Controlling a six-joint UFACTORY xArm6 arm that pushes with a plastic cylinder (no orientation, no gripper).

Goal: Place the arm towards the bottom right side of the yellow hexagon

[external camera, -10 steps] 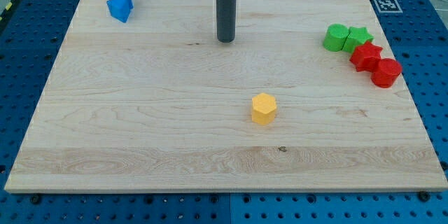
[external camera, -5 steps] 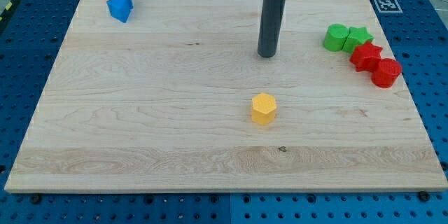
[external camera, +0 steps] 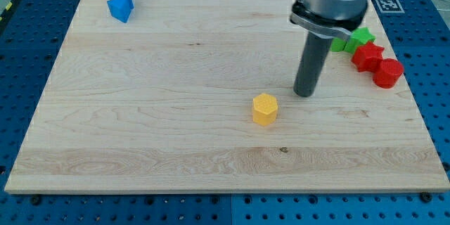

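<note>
On the pale, grained wooden table (external camera: 140,126) the faceted yellow hexagon (external camera: 265,109) sits a little right of centre, toward the view's bottom. My tip (external camera: 304,94), the lower end of a smooth dark upright rod under a grey metal collar, rests just up and to the right of it, not touching; there is no gripper to open or close. The arm hides much of the green cylinder near the red star (external camera: 366,55) and the other red block (external camera: 387,72).
</note>
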